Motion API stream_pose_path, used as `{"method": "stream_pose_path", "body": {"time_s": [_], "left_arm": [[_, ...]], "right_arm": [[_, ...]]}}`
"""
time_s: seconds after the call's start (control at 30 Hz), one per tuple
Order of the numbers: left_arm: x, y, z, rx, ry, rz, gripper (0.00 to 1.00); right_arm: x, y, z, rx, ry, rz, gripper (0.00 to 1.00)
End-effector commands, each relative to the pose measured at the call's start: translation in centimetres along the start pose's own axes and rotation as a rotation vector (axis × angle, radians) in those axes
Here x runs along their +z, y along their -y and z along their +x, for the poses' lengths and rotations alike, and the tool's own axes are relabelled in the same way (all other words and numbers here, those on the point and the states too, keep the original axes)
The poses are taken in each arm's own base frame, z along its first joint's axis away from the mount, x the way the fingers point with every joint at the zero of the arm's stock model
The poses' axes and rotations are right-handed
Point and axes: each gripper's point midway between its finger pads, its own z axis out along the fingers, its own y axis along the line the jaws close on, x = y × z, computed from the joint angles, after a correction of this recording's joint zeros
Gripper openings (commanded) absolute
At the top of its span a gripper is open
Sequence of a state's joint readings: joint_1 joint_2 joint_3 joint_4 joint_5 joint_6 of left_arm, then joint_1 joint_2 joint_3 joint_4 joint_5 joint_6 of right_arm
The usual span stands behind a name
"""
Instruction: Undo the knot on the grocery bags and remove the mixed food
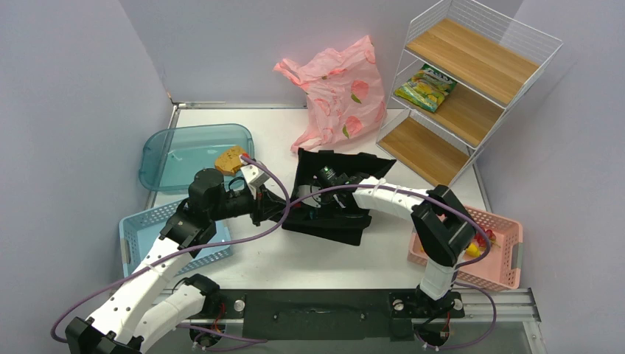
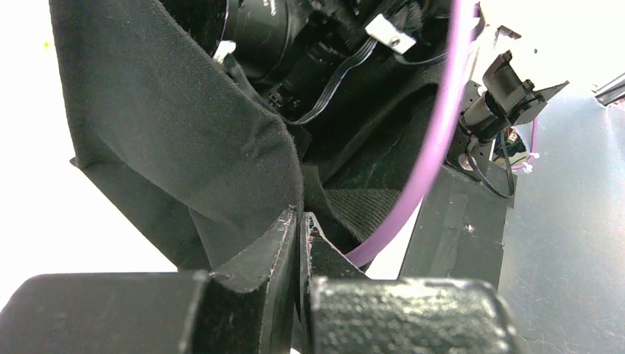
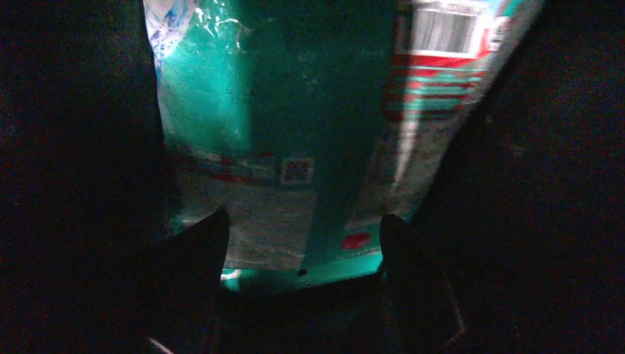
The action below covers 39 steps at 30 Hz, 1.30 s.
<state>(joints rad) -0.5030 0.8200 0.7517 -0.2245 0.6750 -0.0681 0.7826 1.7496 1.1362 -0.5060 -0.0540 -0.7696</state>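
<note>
Left gripper (image 2: 301, 221) has its fingers pressed together on the rim of the black tote (image 2: 169, 110), pinching a fold of the fabric wall. The tote's open mouth lies just ahead of it, where the right arm's wrist and a purple cable (image 2: 435, 147) run inside. Right gripper (image 3: 301, 254) sits deep in the dark of the tote with its fingers (image 3: 199, 258) spread wide. A teal foil packet (image 3: 295, 125) lies straight ahead of it, its near end between the two tips; whether the pads touch the foil I cannot tell. The pink grocery bag (image 1: 343, 92) is well beyond both grippers, slumped against the back wall past the tote. Its handles are bunched at the upper end, too small to tell if they are tied. Just beside that bag stands a white wire shelf (image 1: 472, 81) with a green-and-yellow snack packet (image 1: 425, 87) on its middle board. Back along the right arm, next to its elbow, a pink basket (image 1: 505, 274) holds red and yellow toy food (image 1: 479, 243). Close beside the left gripper's wrist is a teal tray (image 1: 177, 158) carrying a brown piece (image 1: 230, 159), and a blue basket (image 1: 140, 232) lies under the left forearm.
</note>
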Motion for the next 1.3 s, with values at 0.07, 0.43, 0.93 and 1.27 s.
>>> {"method": "stream_pose_path", "body": {"time_s": [0.07, 0.43, 0.93, 1.27], "left_arm": [[-0.4, 1.7, -4.7, 0.07, 0.11, 0.064, 0.0], [0.3, -0.9, -5.0, 0.095, 0.085, -0.042, 0.0], [-0.7, -6.3, -8.1, 0.169, 0.13, -0.328, 0.02], [-3.3, -0.2, -11.6, 0.699, 0.029, 0.012, 0.68]], "right_arm": [[1.9, -0.7, 3.6, -0.022, -0.118, -0.066, 0.62], [-6.2, 0.1, -2.4, 0.073, 0.204, -0.146, 0.0], [-22.0, 5.6, -7.8, 0.309, 0.597, -0.015, 0.0], [-27.8, 7.5, -9.1, 0.467, 0.75, -0.014, 0.0]]}}
